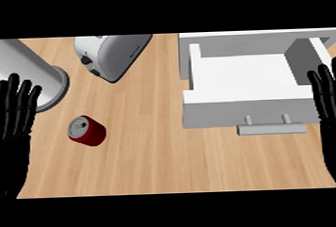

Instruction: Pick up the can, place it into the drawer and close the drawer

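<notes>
A red can (87,130) with a silver top stands on the wooden counter at the left of centre. A white drawer (242,75) is pulled open at the upper right, its inside bare, with a grey handle (271,128) on its front. My left hand (10,121) rests open at the left edge, fingers up, a short way left of the can. Along the right edge my right hand (332,100) rests open, beside the drawer's right side. Neither hand touches anything.
A silver toaster (112,53) lies at the top centre, between the can and the drawer. A large grey cylindrical appliance (26,73) stands at the upper left, just behind my left hand. Bare wooden counter (172,157) spreads across the front.
</notes>
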`<action>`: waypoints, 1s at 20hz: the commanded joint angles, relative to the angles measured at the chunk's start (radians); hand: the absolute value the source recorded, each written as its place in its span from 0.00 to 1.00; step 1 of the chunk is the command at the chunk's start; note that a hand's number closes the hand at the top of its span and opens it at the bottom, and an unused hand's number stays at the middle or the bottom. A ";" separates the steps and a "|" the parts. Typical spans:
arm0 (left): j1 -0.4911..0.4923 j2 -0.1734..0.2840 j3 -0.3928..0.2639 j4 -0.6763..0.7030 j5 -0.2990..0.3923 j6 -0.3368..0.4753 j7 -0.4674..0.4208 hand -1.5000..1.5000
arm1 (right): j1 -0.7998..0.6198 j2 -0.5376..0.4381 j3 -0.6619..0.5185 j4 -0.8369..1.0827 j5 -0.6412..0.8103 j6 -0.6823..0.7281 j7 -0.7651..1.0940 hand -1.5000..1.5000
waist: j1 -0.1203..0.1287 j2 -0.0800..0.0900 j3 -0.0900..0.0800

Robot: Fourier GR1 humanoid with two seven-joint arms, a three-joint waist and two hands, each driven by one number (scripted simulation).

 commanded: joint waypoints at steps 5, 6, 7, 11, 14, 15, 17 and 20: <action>0.059 -0.082 0.088 -0.027 -0.161 0.214 -0.006 0.00 | -0.013 0.026 -0.016 0.010 -0.039 -0.009 0.016 0.00 | 0.007 -0.031 -0.024; 0.071 -0.136 0.014 -0.047 -0.254 0.300 -0.001 0.00 | -0.007 0.017 -0.025 0.039 -0.047 0.012 -0.033 0.00 | 0.005 -0.031 -0.023; 0.159 -0.137 0.128 0.012 -0.121 0.346 0.157 0.00 | 0.092 0.032 -0.055 0.072 -0.023 -0.052 0.102 0.00 | 0.025 -0.025 -0.025; 0.156 -0.140 0.065 -0.041 -0.204 0.469 0.303 0.00 | 0.066 0.033 -0.023 0.020 -0.003 -0.074 0.229 0.00 | 0.001 -0.032 -0.024; 0.144 -0.140 -0.023 -0.112 -0.315 0.535 0.432 0.00 | 0.071 0.014 -0.100 0.091 -0.071 -0.038 0.166 0.00 | -0.002 -0.030 -0.023; 0.180 -0.140 -0.044 -0.126 -0.322 0.546 0.411 0.00 | 0.141 0.019 -0.090 0.048 -0.082 -0.010 0.129 0.00 | -0.004 -0.032 -0.024; 0.151 -0.140 -0.005 -0.178 -0.369 0.515 0.500 0.00 | 0.095 0.030 -0.064 -0.003 -0.027 -0.057 0.207 0.00 | -0.001 -0.032 -0.024; 0.085 -0.111 0.052 -0.101 -0.285 0.485 0.443 0.00 | 0.040 0.007 -0.102 0.052 -0.048 -0.035 0.234 0.00 | -0.001 -0.031 -0.024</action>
